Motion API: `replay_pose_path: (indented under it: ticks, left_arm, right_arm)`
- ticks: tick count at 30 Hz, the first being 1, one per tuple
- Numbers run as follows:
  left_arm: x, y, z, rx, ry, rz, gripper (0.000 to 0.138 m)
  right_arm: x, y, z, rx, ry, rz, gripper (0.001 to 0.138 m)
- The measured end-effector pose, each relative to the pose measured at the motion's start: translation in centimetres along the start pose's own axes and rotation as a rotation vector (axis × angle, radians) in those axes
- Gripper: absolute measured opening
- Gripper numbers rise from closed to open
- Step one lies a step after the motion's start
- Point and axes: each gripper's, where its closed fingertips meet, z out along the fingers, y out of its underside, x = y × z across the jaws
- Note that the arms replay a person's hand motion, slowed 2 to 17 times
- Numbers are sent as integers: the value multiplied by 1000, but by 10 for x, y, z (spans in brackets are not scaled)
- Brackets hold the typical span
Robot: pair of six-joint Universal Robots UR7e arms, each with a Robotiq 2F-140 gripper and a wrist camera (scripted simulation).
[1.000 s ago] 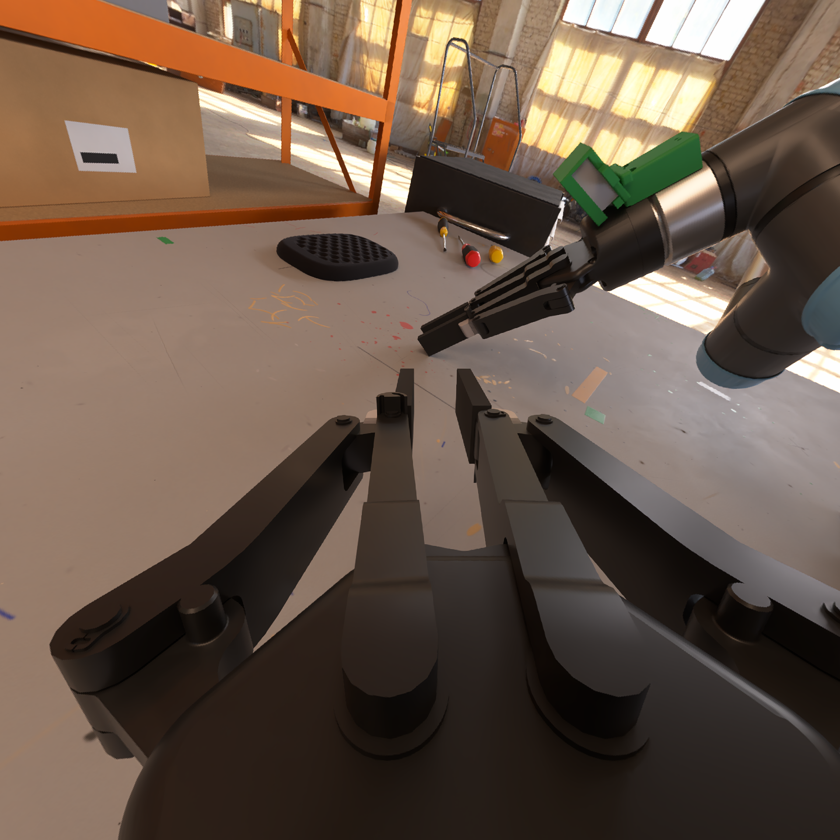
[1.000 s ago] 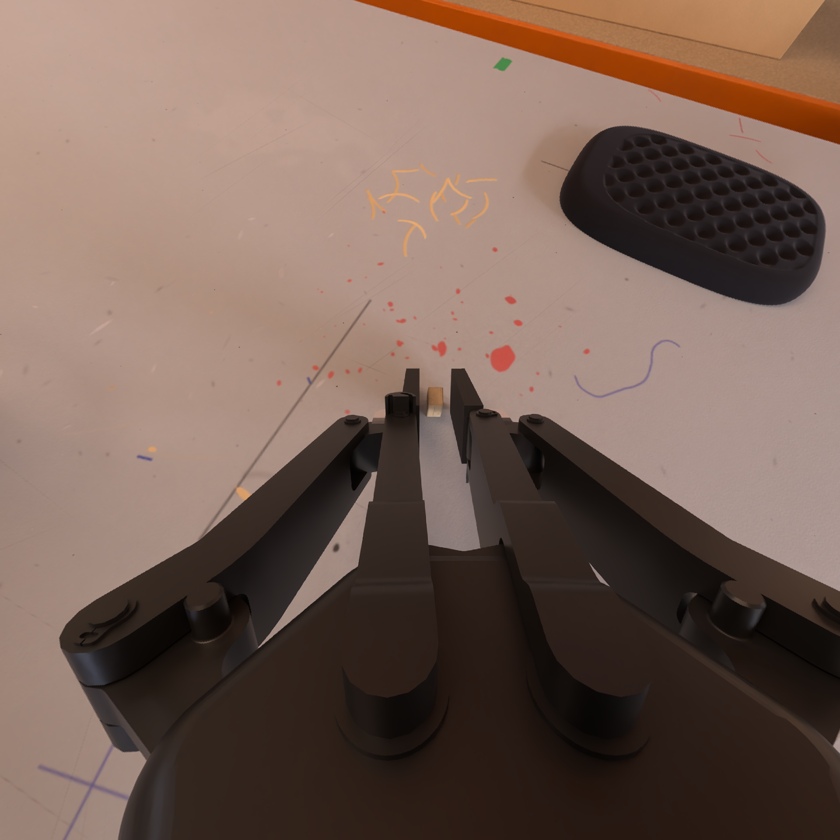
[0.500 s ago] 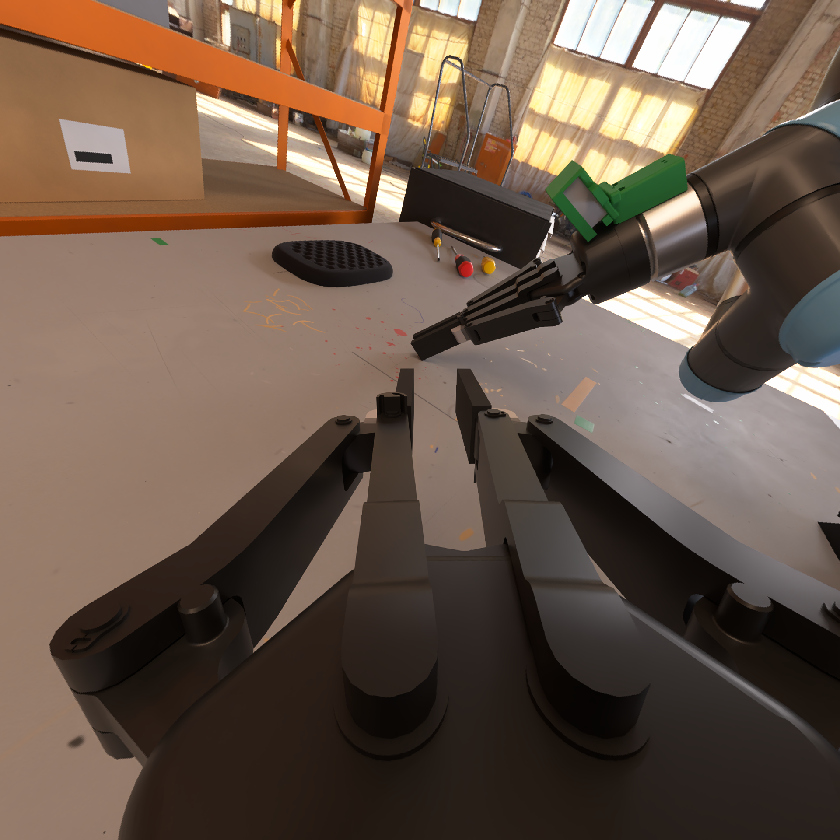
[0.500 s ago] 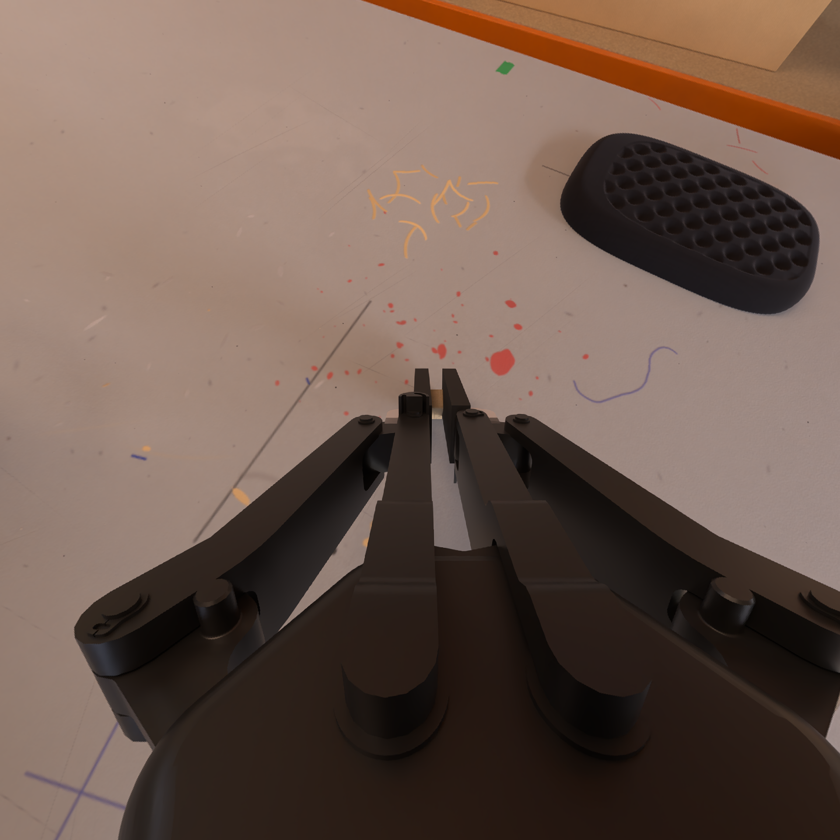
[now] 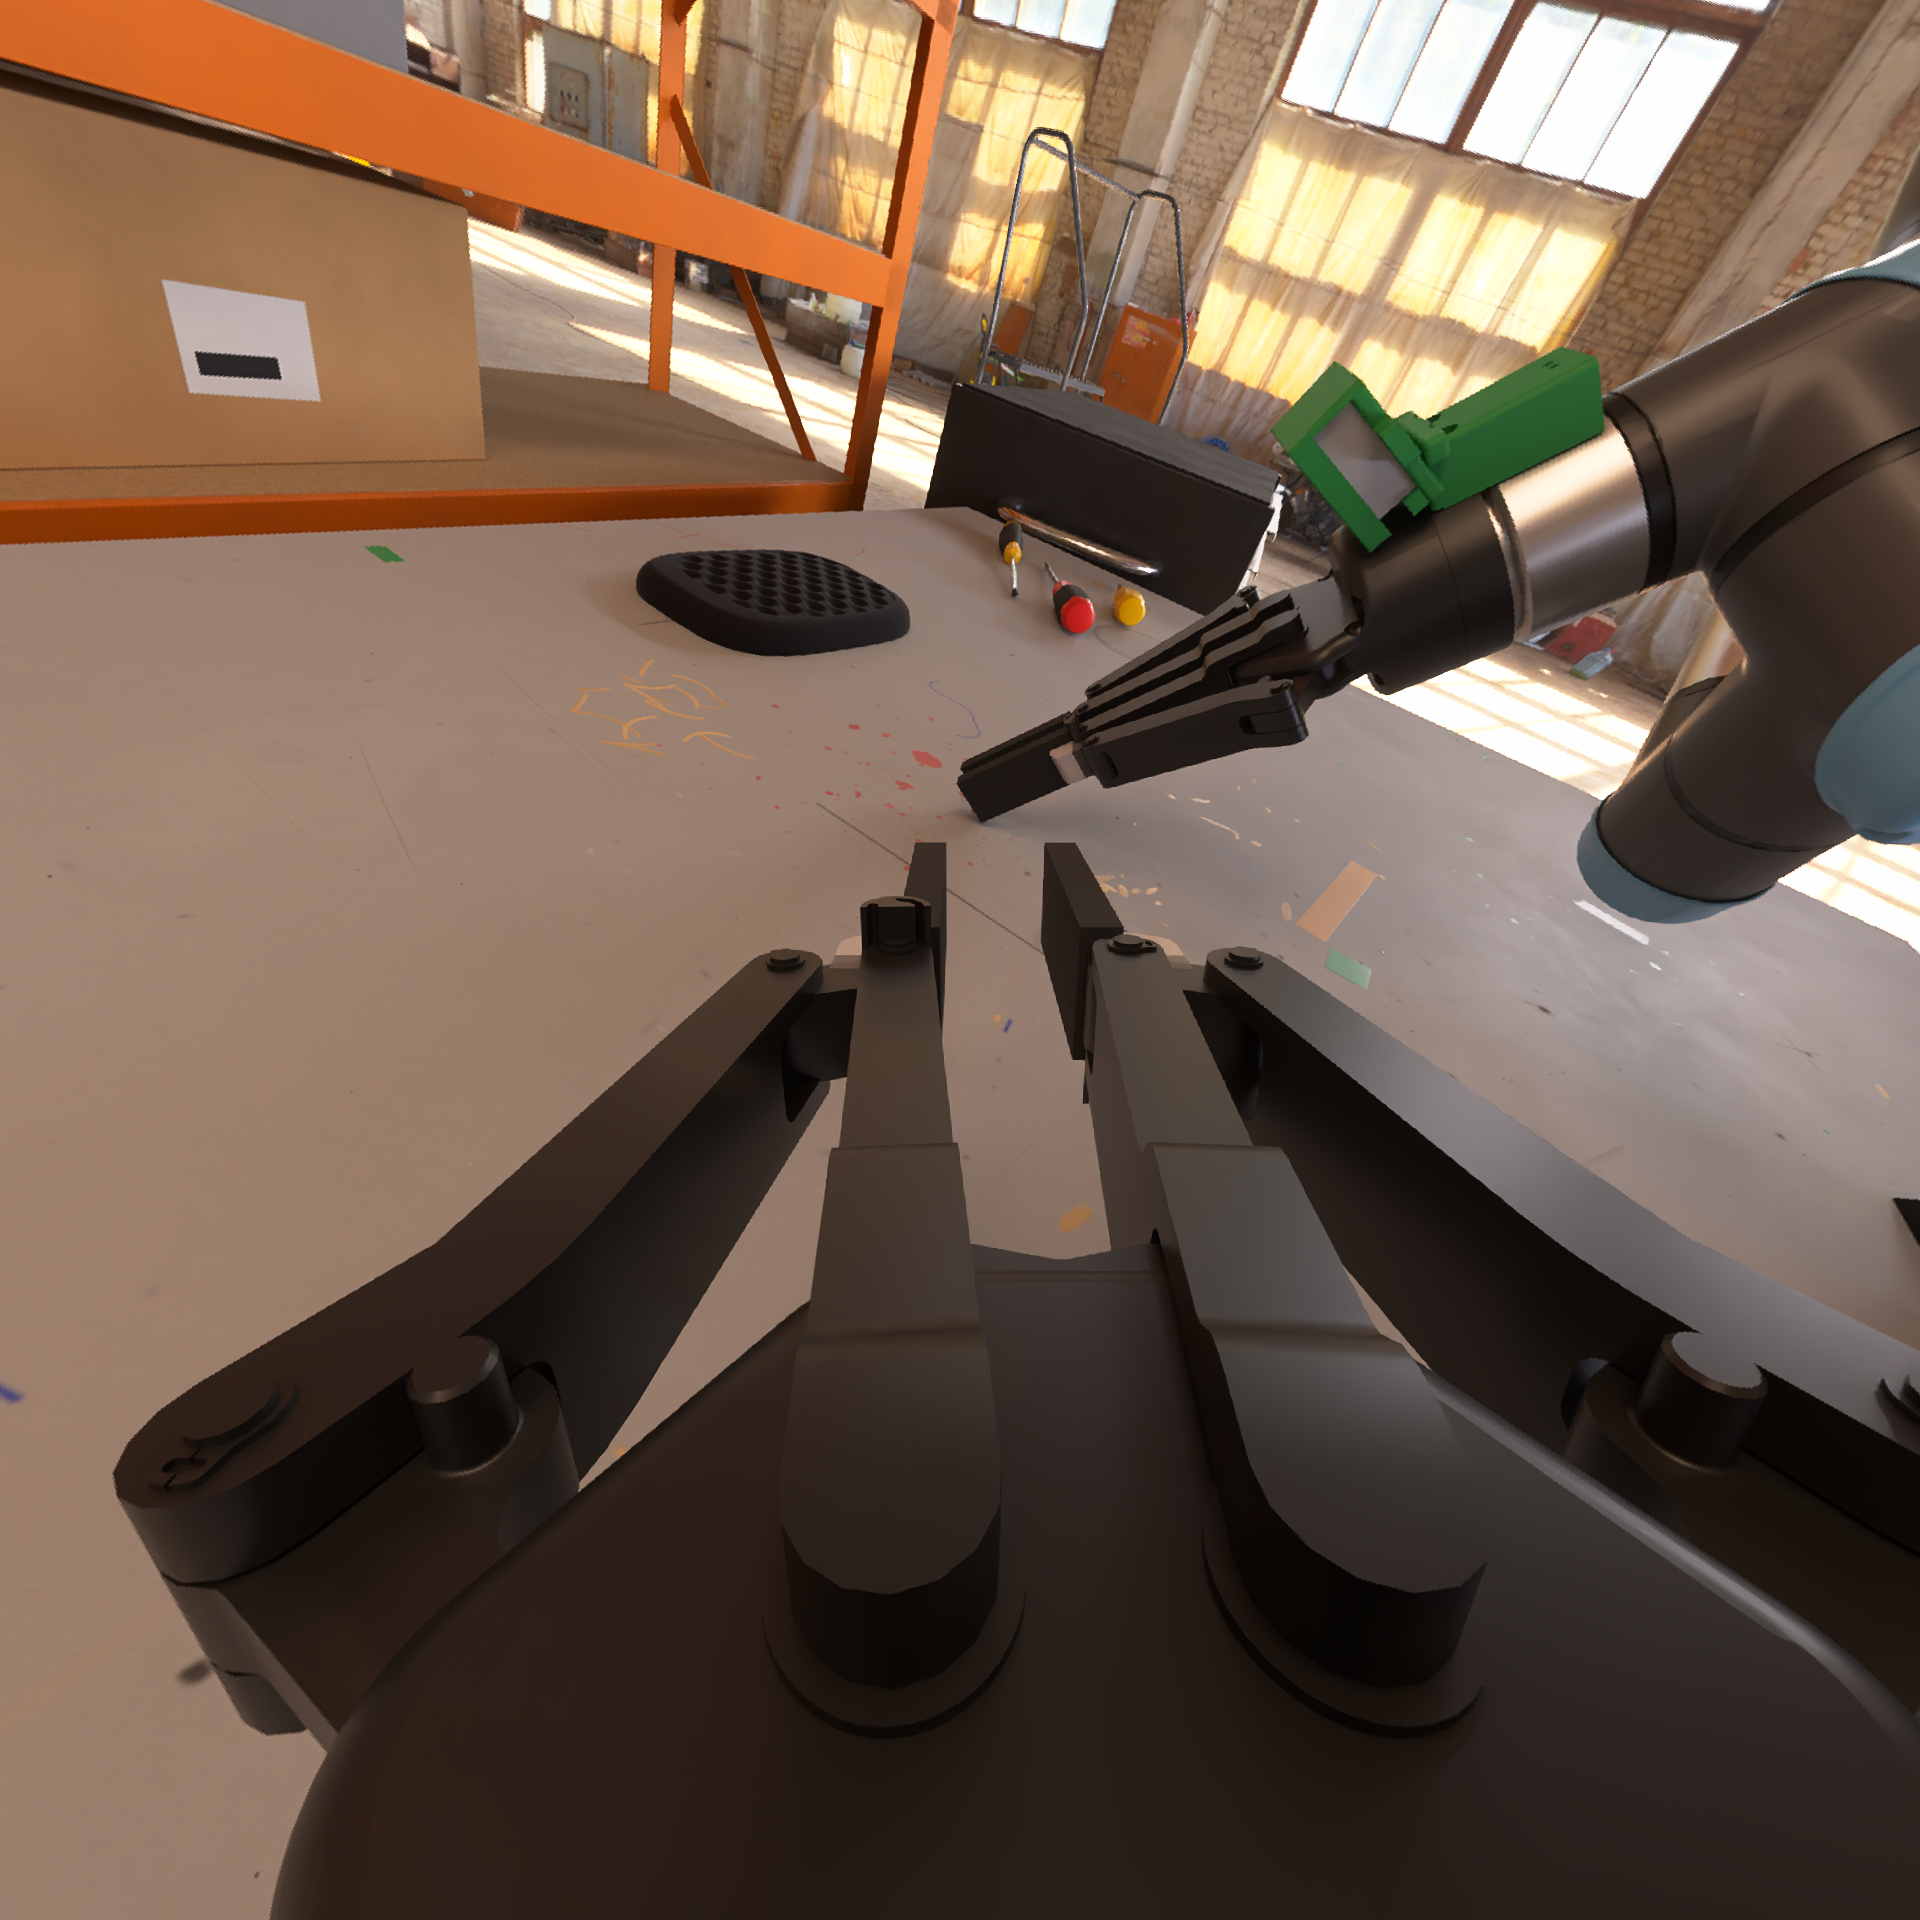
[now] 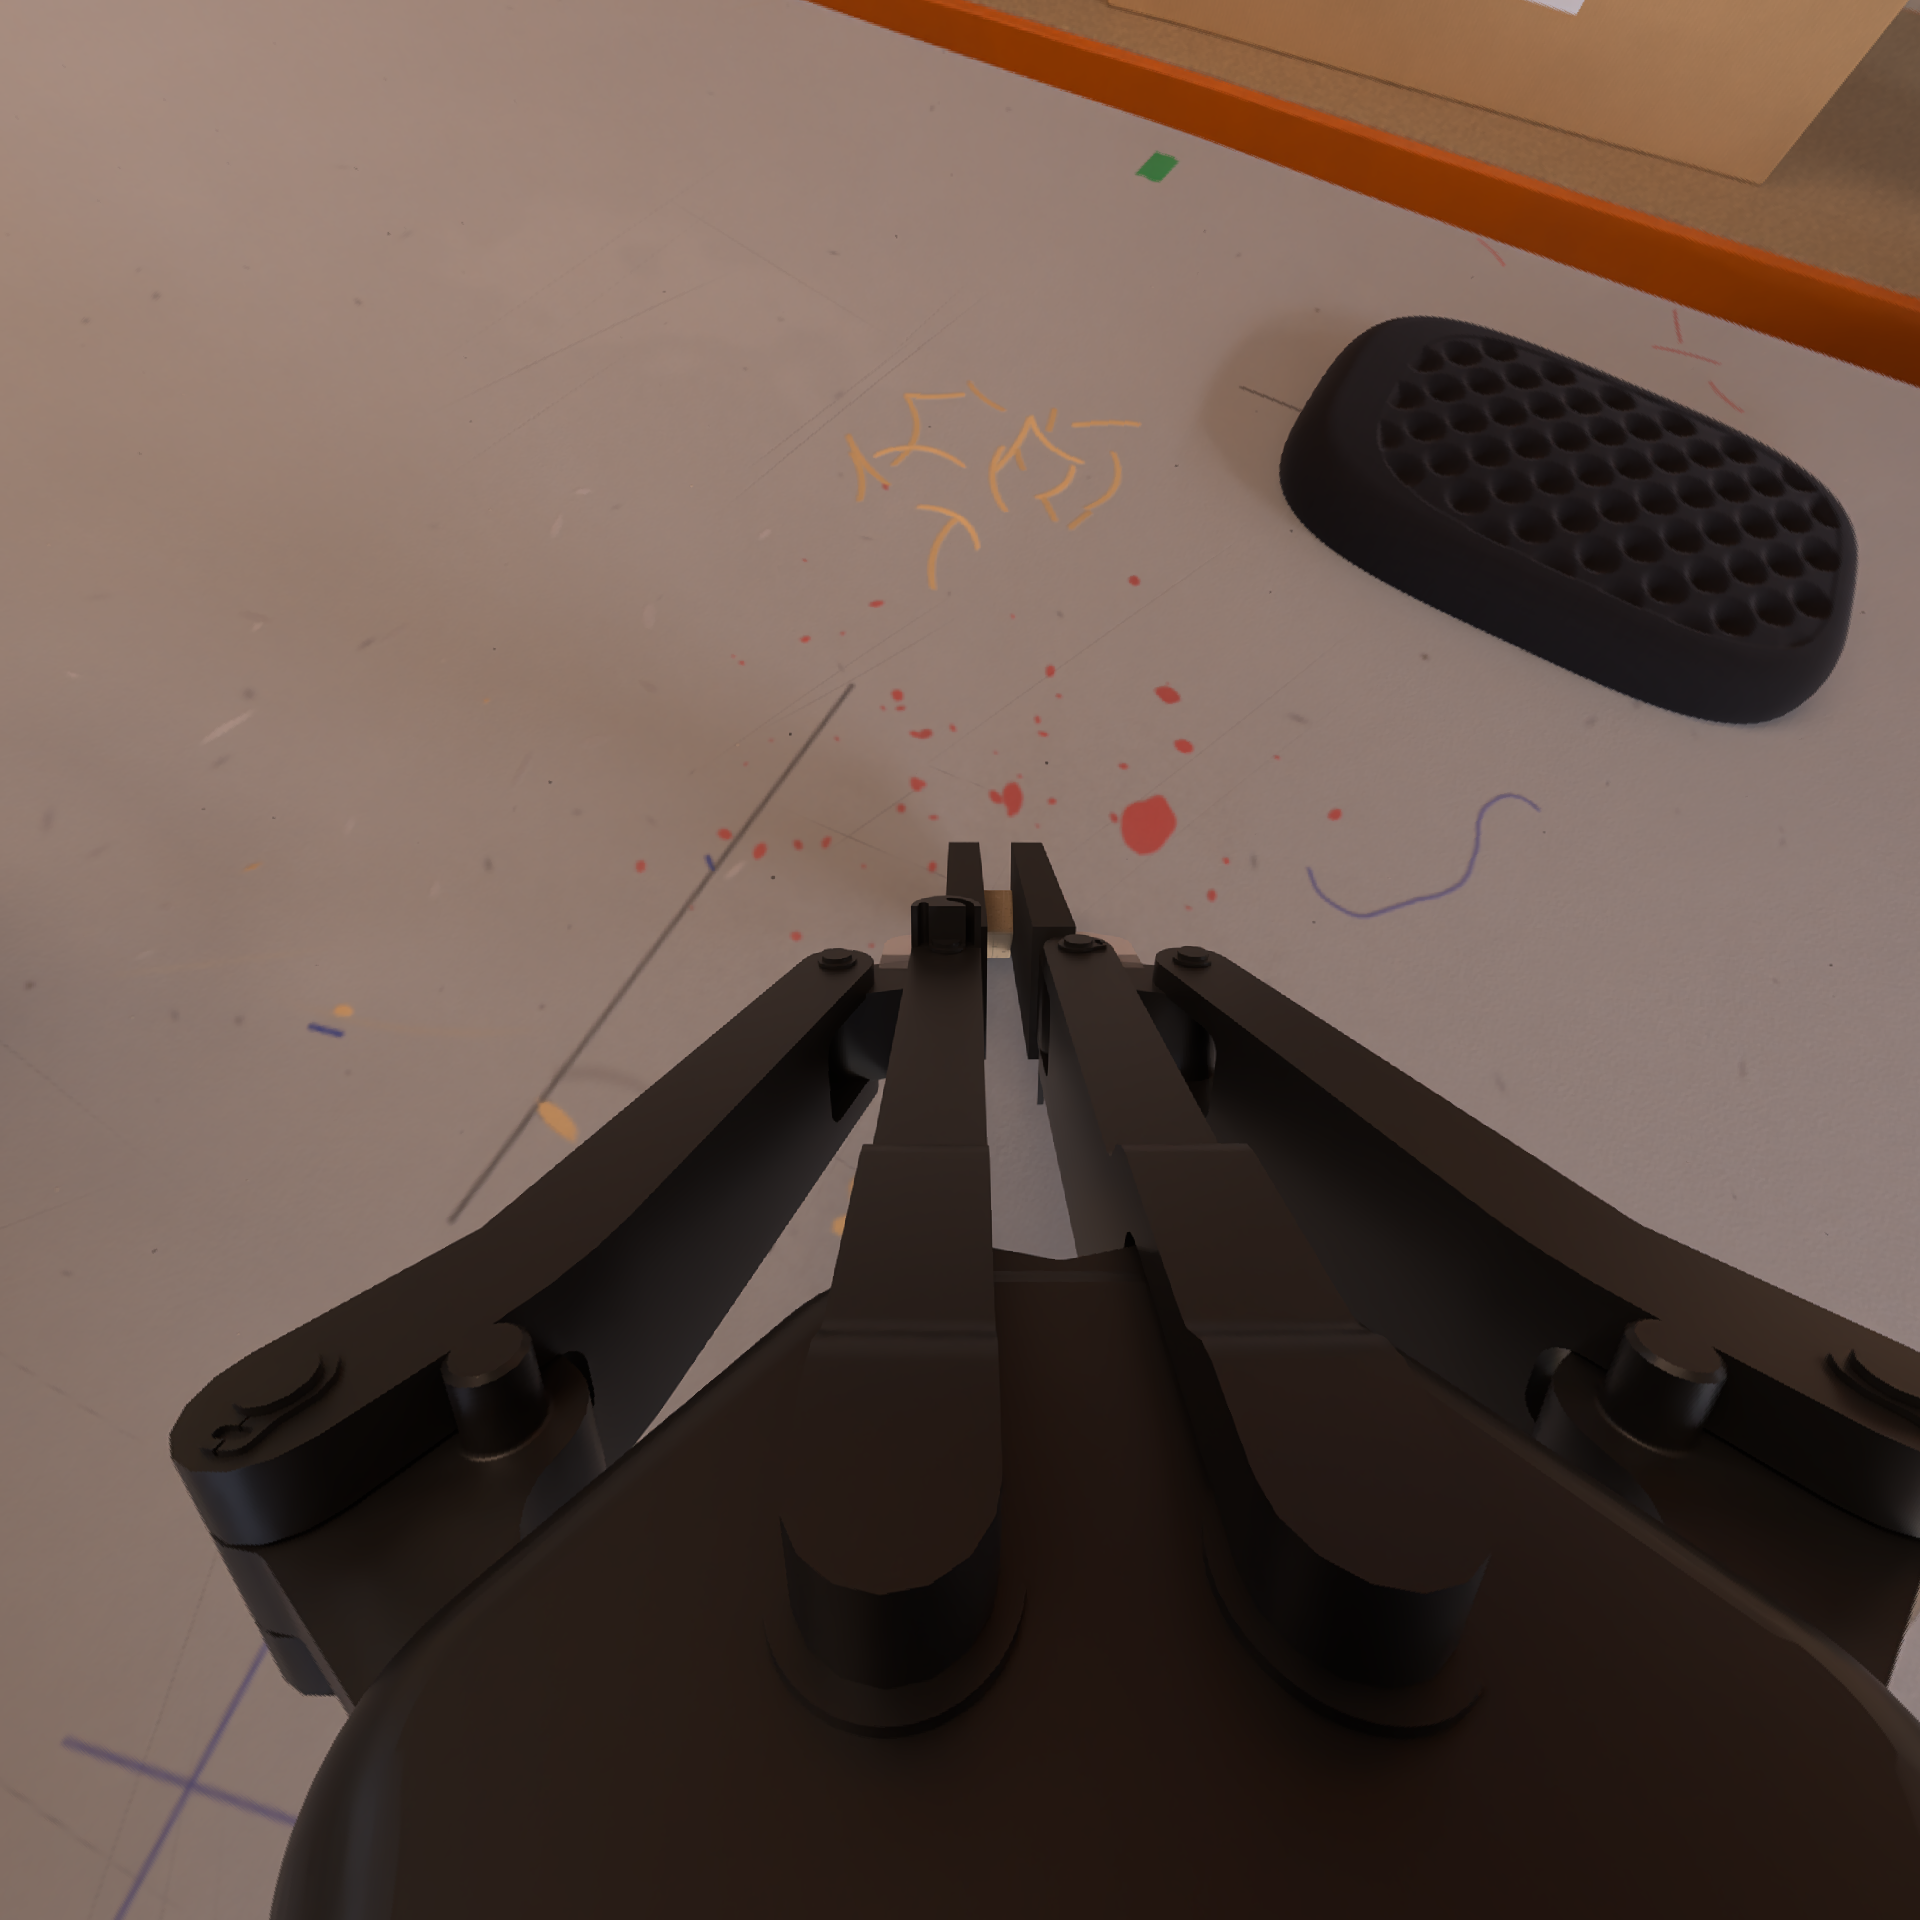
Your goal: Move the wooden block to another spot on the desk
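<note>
Right wrist view | right gripper [image 6: 995,868] pinches wooden block [image 6: 998,912] | perforated pad [image 6: 1579,520] apart (upper right)

**Obscured and cut-off items**

We see only a sliver of the wooden block [image 6: 998,912] between the fingers [image 6: 964,883] of the right gripper [image 6: 995,871]; its shape cannot be judged. The cardboard box [image 5: 239,301] is cut by the left edge. The screwdrivers [image 5: 1070,605] are too small for detail. The right arm [image 5: 1766,582] runs out of frame.

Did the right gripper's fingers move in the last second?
Yes. The right gripper closed inward on the wooden block; one fingertip drew away from the big red spot.
</note>
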Motion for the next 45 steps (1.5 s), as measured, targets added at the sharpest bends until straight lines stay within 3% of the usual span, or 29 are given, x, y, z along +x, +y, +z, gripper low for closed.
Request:
replay_pose_path:
  ticks: [14,24,42,45]
  left_arm:
    - [-2,1,0,-9,-24,21,25]
    - [-5,4,0,-29,-54,53,25]
    - [-9,12,-3,-67,-96,79,25]
    - [-10,13,-4,-73,-105,85,25]
  right_arm:
    - [-1,-13,-22,78,28,-34,8]
    - [-20,-19,-46,128,-37,-74,8]
    - [-104,12,-83,107,-406,-192,8]
    - [-110,20,-87,92,-424,-212,8]
